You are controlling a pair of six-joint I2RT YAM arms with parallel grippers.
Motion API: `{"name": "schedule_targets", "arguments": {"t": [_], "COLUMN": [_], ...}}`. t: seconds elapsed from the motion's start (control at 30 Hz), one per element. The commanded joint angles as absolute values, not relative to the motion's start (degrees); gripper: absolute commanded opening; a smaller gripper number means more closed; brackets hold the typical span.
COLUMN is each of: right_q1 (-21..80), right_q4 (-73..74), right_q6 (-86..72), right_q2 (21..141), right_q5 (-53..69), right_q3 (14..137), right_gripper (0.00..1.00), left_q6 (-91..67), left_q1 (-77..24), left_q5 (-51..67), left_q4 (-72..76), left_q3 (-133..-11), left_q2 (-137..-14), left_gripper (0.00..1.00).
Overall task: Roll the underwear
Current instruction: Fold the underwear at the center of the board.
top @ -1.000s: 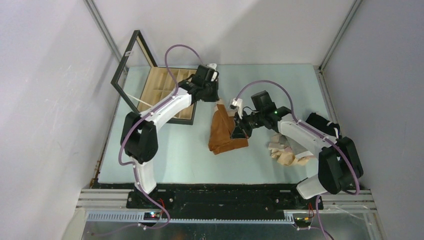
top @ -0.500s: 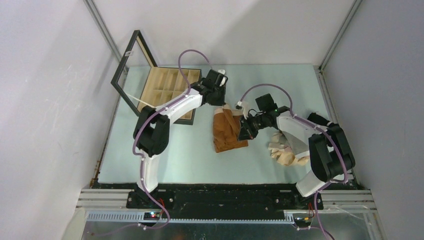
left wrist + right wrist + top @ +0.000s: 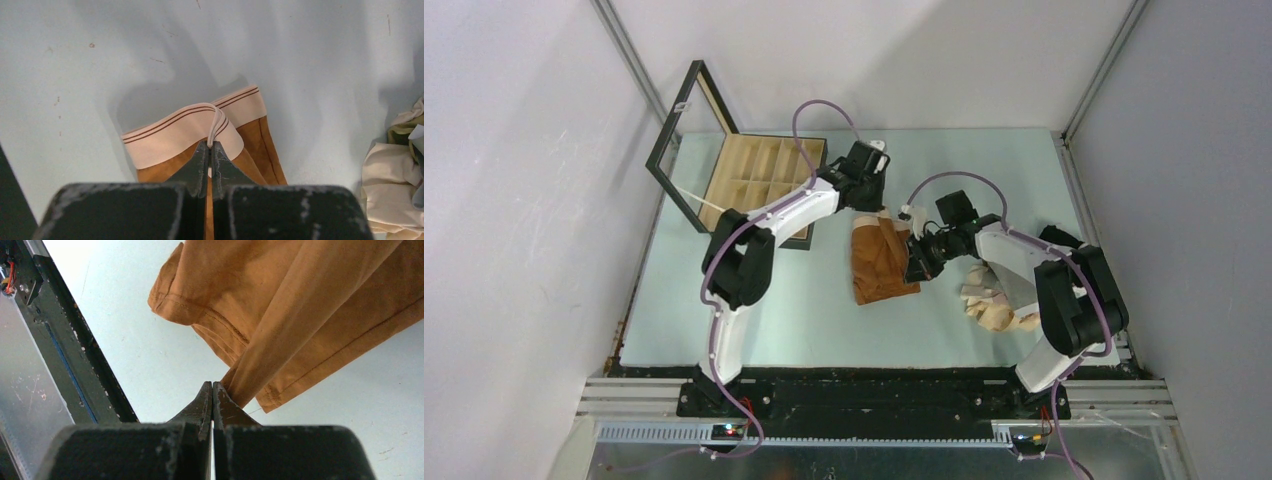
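Likely the biggest risk is to the rust-brown underwear [image 3: 882,265] itself, slung between two pinches: if the arms pull unevenly it will skew, and any roll would start crooked. Beside the right forearm sits a pile of beige garments [image 3: 996,300], which a backward sweep could drag. The left gripper [image 3: 210,150] is clamped on only a fold of the striped waistband [image 3: 175,132]. The right gripper [image 3: 212,390] is closed on a thin hem edge. Either could slip. The long axis runs from the left fingertips, at the waistband end, back toward the arm bases.
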State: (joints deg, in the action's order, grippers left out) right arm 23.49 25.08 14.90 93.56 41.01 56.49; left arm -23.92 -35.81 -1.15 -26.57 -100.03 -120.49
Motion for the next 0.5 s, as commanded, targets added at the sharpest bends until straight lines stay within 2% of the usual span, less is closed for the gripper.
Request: {"name": "schedule_targets", "arguments": {"t": [0.0, 0.47], "right_q1": [23.5, 23.6], "right_q4": [25.1, 23.0], "right_q6": [13.0, 8.2], "right_q2": [94.7, 95.6], "right_q5": [39.7, 40.8], "right_q3": [56.1, 56.1], "right_gripper": [0.0, 0.0], "left_q6": [-23.4, -23.6], "left_q1": [-36.6, -37.8], "left_q5": [-2.7, -2.7], "left_q4": [-23.6, -22.2], "left_q3": [-103.7, -106.4], "left_q2": [-122.0, -126.6], "left_gripper": [0.0, 0.0]}}
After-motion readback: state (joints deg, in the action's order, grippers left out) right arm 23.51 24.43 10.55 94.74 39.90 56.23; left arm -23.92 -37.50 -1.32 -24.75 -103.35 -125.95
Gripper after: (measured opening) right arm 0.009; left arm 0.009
